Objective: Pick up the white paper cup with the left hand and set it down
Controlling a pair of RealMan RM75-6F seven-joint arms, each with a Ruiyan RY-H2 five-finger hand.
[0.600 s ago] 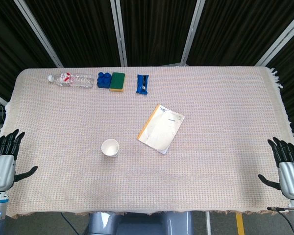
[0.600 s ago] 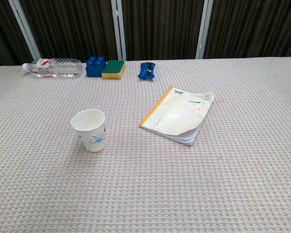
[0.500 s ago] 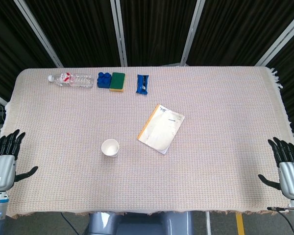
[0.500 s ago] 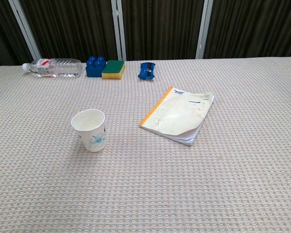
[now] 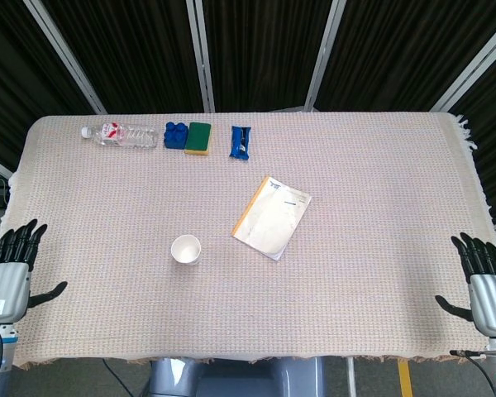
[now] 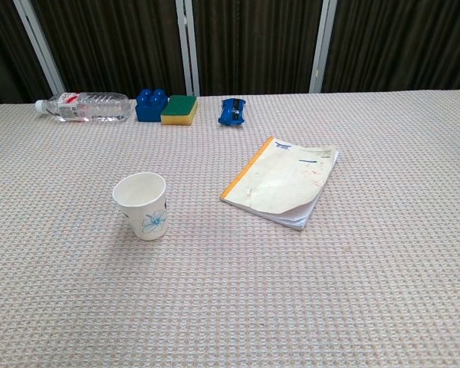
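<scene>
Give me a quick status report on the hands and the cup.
Left robot hand open at table edge, right robot hand open too. White paper cup upright, untouched. Path clear; notebook off to its right.

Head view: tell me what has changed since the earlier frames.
The left hand has slid slightly toward the middle of the table, open and holding nothing. The white paper cup stands untouched in the same spot. The right hand has barely moved, and the notebook, the bottle and the other far-edge items are where they were.
</scene>
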